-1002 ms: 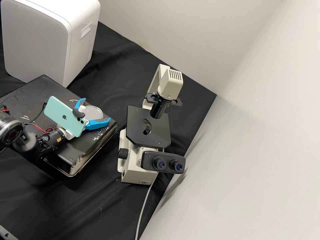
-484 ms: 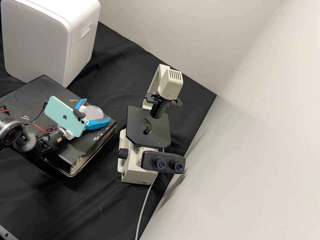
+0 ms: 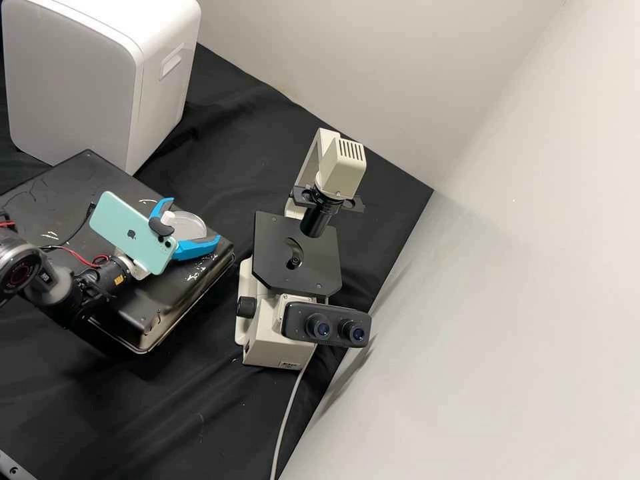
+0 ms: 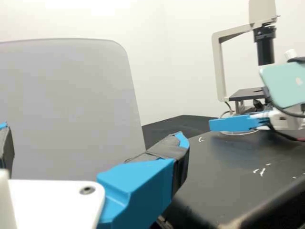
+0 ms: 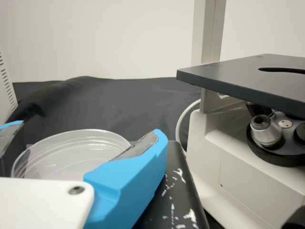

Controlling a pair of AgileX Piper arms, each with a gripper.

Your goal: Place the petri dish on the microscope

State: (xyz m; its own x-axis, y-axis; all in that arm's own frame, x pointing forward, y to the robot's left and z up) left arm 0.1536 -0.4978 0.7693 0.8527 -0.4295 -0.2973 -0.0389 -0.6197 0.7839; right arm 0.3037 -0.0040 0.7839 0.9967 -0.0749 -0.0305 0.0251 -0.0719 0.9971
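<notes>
The clear petri dish point(image 3: 185, 224) point(image 5: 71, 152) lies on top of a black box point(image 3: 157, 303). My right gripper point(image 3: 194, 219) point(image 5: 86, 131) is low over the dish, open, with one blue finger on each side of its rim. To the right of the box stands the beige microscope point(image 3: 280, 333), its black stage point(image 3: 300, 260) point(image 5: 248, 78) bare under the lens tube. My left gripper point(image 4: 90, 148) is open and holds nothing; it faces the white appliance point(image 4: 66, 105). The right arm's blue finger point(image 4: 236, 124) shows farther off in the left wrist view.
A large white appliance point(image 3: 93, 73) stands at the back left, behind the black box. The microscope's grey cable point(image 3: 287, 413) runs toward the bench's front edge. A pale wall borders the bench on the right. Black cloth covers the bench point(image 3: 133, 413).
The right arm has tilted and settled slightly lower over the dish, so less of the dish shows between its fingers. The dish and microscope have not moved.
</notes>
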